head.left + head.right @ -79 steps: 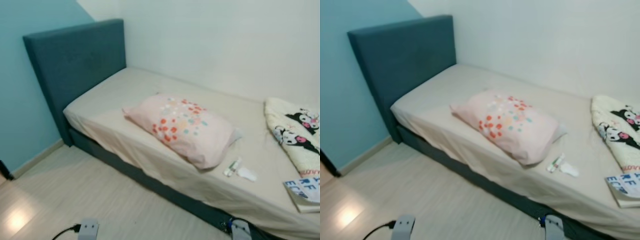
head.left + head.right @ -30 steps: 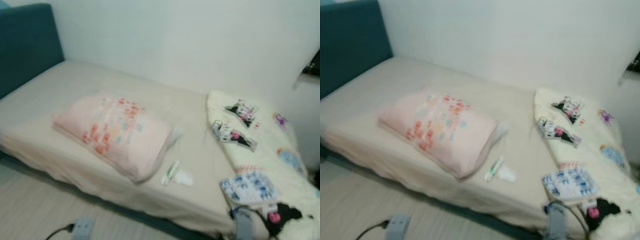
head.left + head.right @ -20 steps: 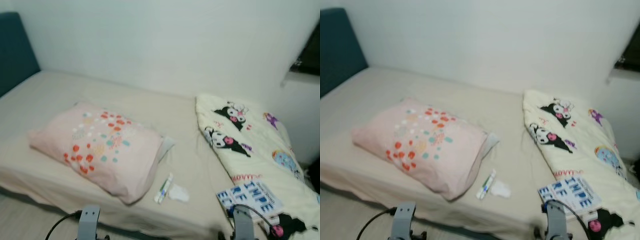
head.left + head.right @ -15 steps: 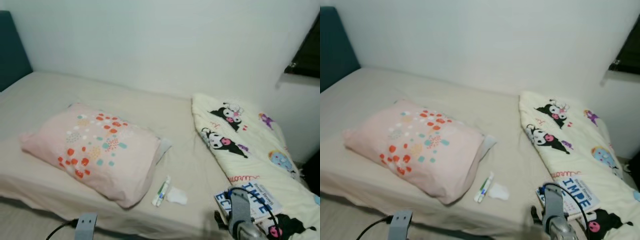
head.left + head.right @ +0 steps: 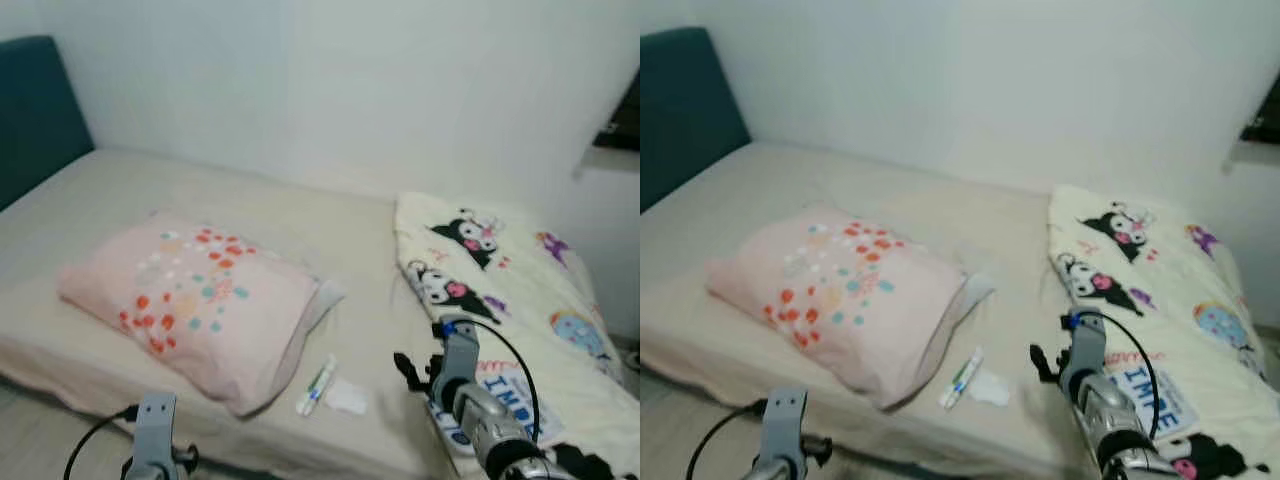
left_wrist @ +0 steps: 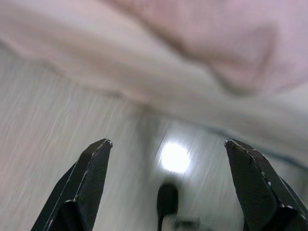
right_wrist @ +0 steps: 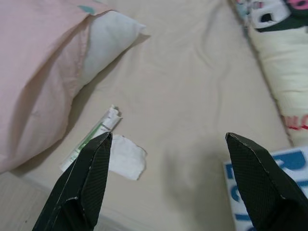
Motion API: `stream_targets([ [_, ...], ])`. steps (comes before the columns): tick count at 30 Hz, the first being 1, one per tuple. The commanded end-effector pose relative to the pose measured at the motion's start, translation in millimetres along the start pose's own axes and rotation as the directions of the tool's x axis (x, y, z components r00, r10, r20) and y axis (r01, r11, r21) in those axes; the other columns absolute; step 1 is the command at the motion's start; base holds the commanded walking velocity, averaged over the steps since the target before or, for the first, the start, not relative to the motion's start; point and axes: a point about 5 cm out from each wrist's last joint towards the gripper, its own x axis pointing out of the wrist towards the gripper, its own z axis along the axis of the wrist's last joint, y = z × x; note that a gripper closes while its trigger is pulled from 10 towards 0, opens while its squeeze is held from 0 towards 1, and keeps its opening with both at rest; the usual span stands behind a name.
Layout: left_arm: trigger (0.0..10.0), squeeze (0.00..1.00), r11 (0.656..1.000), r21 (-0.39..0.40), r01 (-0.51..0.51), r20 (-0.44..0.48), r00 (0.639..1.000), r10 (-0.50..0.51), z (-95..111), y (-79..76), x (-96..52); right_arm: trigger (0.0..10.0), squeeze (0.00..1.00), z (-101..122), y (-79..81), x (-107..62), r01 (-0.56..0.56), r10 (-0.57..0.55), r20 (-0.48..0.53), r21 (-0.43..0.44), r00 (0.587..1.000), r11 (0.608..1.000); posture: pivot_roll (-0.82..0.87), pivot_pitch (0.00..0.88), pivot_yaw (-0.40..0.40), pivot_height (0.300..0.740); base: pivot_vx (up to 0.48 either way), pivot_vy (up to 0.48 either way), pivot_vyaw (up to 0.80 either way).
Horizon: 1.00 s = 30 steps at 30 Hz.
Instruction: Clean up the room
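A: What is taking up most of the room right now?

B: The bed (image 5: 250,215) is. Its beige sheet is running from the teal headboard (image 5: 35,110) on the robot's left toward the white wall (image 5: 400,80) behind it. A cream blanket (image 5: 510,265) printed with cartoon figures is lying along the right part of the mattress.

A: And the pillow?

B: The pink pillow (image 5: 185,300) with red and teal spots is resting on the left half, its open end showing white stuffing and pointing toward the blanket.

A: What is lying loose that needs tidying?

B: A book (image 5: 1150,395) with big blue letters is sitting on the blanket's near edge. Between the pillow and the book, near the front edge of the mattress, a small green-and-white wrapper (image 7: 91,139) is lying with a scrap of white paper (image 7: 126,161) touching it. It may be a tube rather than a wrapper; the detail is too soft to tell.

A: Where is the right gripper (image 7: 168,139)?

B: It is hovering over the sheet, between the wrapper and the book, with its two black fingers (image 7: 89,185) spread wide and nothing between them.

A: And the left gripper (image 6: 168,144)?

B: It is hanging low beside the bed, over the pale wood floor (image 6: 53,120). Its fingers are spread wide too, gripping nothing. The wrist picture there is blurring badly, though the underside of the pillow and the sheet edge are showing.
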Motion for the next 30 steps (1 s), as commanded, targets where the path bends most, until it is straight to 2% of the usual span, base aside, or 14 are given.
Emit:
stream_targets([
  [1,10.0,0.00,1.000,-0.015,-0.013,0.012,1.000,0.014,1,6.5,0.0,10.0,0.00,3,5.1,2.6,-0.020,0.020,0.004,0.000,1.000,1.000,-0.05,0.000,-0.072,0.695,0.000,0.000,0.00],
  [3,10.0,0.00,0.999,-0.042,-0.006,0.112,0.994,0.011,25,7.6,3.6,10.0,0.00,7,8.0,4.5,-0.027,0.027,0.007,-0.024,1.000,0.999,-0.04,0.000,-0.071,0.685,0.000,0.000,0.00],
  [8,10.0,0.00,0.999,-0.034,0.017,0.215,0.977,-0.009,47,14.7,4.7,10.0,0.00,11,11.5,6.6,-0.036,0.036,0.005,-0.061,0.999,0.997,-0.04,0.000,-0.071,0.670,0.000,0.000,0.00],
  [10,10.0,0.00,0.997,-0.028,0.069,0.235,0.970,-0.060,50,13.3,4.4,10.0,0.00,12,11.9,7.0,-0.037,0.037,0.008,-0.065,0.999,0.997,-0.04,0.000,-0.071,0.665,0.000,0.000,0.00],
  [11,10.0,0.00,0.986,-0.024,0.168,0.259,0.953,-0.156,53,7.3,3.6,10.0,0.00,14,11.9,7.4,-0.037,0.038,0.015,-0.063,0.999,0.997,-0.04,0.000,-0.073,0.660,0.000,0.000,0.00],
  [13,10.0,0.00,0.967,-0.014,0.255,0.277,0.930,-0.241,56,1.2,2.4,10.0,0.00,16,11.7,7.7,-0.036,0.038,0.019,-0.062,0.999,0.997,-0.04,0.000,-0.073,0.655,0.000,0.000,0.00],
  [14,10.0,0.00,0.967,-0.014,0.255,0.277,0.930,-0.241,56,1.2,2.4,10.0,0.00,16,11.7,7.7,-0.036,0.038,0.019,-0.062,0.999,0.997,-0.04,0.000,-0.073,0.655,0.000,0.000,0.00],
  [16,10.0,0.00,0.895,0.037,0.444,0.329,0.840,-0.431,64,-17.2,-2.1,10.0,0.00,20,11.3,8.1,-0.035,0.037,0.033,-0.057,0.999,0.998,-0.04,0.000,-0.073,0.645,0.000,0.000,0.00],
  [19,10.0,0.00,0.825,0.091,0.557,0.364,0.753,-0.548,74,-35.6,-6.7,10.0,0.00,21,10.7,8.4,-0.025,0.027,0.040,-0.049,0.999,0.998,-0.04,0.000,-0.073,0.630,0.000,0.000,0.00],
  [20,10.0,0.00,0.825,0.091,0.557,0.364,0.753,-0.548,74,-35.6,-6.7,10.0,0.00,21,10.7,8.4,-0.025,0.027,0.040,-0.049,0.999,0.998,-0.04,0.000,-0.073,0.630,0.000,0.000,0.00],
  [21,10.0,0.00,0.785,0.129,0.605,0.387,0.698,-0.602,83,-50.7,-9.8,10.0,0.00,21,11.3,8.9,-0.019,0.021,0.040,-0.045,0.999,0.999,-0.04,0.000,-0.069,0.620,0.000,0.000,0.00],
  [23,10.0,0.00,0.779,0.136,0.612,0.392,0.690,-0.609,84,-53.4,-10.3,10.0,0.00,21,11.6,9.0,-0.019,0.021,0.040,-0.045,0.999,0.999,-0.04,0.000,-0.069,0.615,0.000,0.000,0.00],
  [27,10.0,0.00,0.752,0.126,0.648,0.471,0.628,-0.620,106,-82.8,-16.1,10.0,0.00,18,11.1,8.1,-0.007,0.008,0.042,-0.028,0.999,1.000,-0.05,0.000,-0.065,0.595,0.000,0.000,0.00],
  [30,10.0,0.00,0.737,0.122,0.665,0.500,0.600,-0.625,113,-94.0,-19.5,10.0,0.00,18,9.7,7.4,-0.003,0.004,0.048,-0.022,0.999,1.000,-0.05,0.000,-0.064,0.585,0.000,0.000,0.00],
])
